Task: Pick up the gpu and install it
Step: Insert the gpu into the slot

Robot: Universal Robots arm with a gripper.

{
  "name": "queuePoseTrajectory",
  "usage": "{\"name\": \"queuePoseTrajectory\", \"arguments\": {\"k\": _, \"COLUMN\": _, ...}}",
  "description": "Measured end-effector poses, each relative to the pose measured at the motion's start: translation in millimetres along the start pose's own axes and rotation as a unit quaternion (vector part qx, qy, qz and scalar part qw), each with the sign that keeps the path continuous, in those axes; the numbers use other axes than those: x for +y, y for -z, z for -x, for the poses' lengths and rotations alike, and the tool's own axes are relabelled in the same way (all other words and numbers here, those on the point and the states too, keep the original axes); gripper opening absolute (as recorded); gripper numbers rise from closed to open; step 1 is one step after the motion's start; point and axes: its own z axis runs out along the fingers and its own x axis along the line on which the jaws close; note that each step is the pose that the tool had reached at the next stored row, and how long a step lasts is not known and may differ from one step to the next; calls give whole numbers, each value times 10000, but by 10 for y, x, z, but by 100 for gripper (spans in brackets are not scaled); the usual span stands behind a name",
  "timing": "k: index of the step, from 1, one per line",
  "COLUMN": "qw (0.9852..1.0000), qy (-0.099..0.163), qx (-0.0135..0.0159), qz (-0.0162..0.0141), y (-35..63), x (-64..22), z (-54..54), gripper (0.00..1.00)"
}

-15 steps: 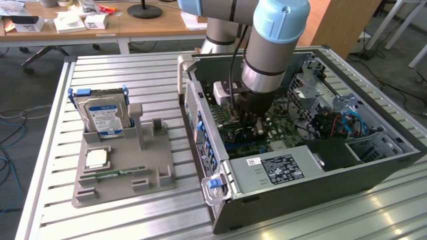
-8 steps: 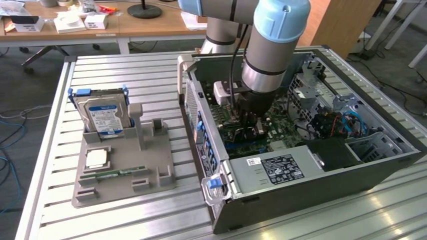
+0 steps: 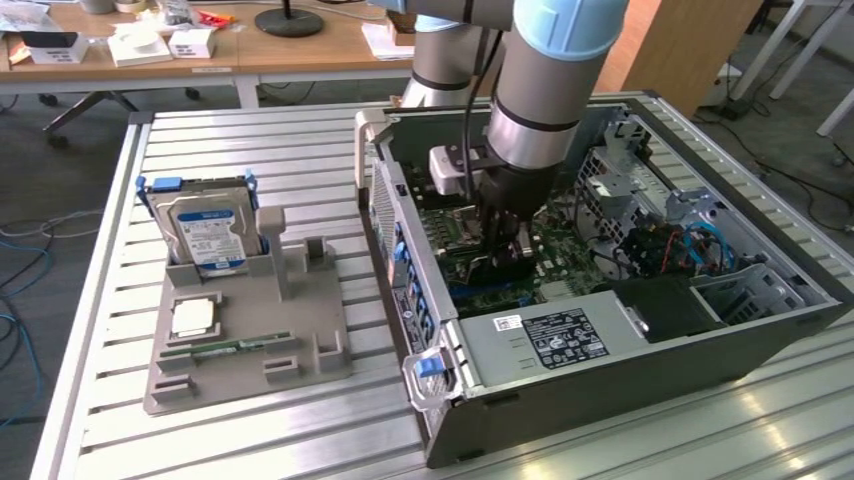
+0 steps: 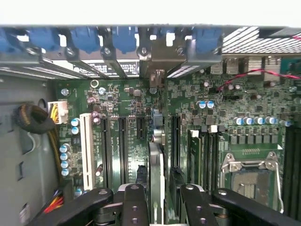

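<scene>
The gpu [image 4: 156, 165] stands on edge on the green motherboard [image 4: 127, 141] inside the open computer case [image 3: 641, 370]. It runs up to a grey metal bracket [image 4: 156, 59] at the case's rear slots. My gripper [image 4: 162, 189] straddles the card with a black finger on each side, and a gap shows beside the card, so the jaws stand open. In the exterior view the gripper [image 3: 505, 258] reaches straight down into the case over the motherboard and hides the card.
A grey parts holder [image 3: 247, 375] on the slatted table carries a hard drive [image 3: 203, 228], a small chip [image 3: 195, 318] and a green memory stick [image 3: 235, 347]. In the case, a power supply [image 3: 554, 338] and cables [image 3: 674, 250] lie near the arm. The processor socket [image 4: 249, 176] sits beside the memory slots.
</scene>
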Motion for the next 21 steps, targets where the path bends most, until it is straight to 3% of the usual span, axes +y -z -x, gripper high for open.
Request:
{"name": "queuePoseTrajectory", "arguments": {"k": 5, "qw": 10000, "qy": 0, "qx": 1, "qz": 0, "y": 165, "x": -6, "z": 8, "gripper": 33}}
{"name": "queuePoseTrajectory", "arguments": {"k": 12, "qw": 10000, "qy": 1, "qx": 30, "qz": -1, "y": 409, "x": -16, "z": 21, "gripper": 33}}
{"name": "queuePoseTrajectory", "arguments": {"k": 17, "qw": 10000, "qy": 3, "qx": 73, "qz": -3, "y": 569, "x": -22, "z": 29, "gripper": 33}}
{"name": "queuePoseTrajectory", "arguments": {"k": 21, "qw": 9999, "qy": 4, "qx": 107, "qz": -5, "y": 613, "x": -24, "z": 32, "gripper": 33}}
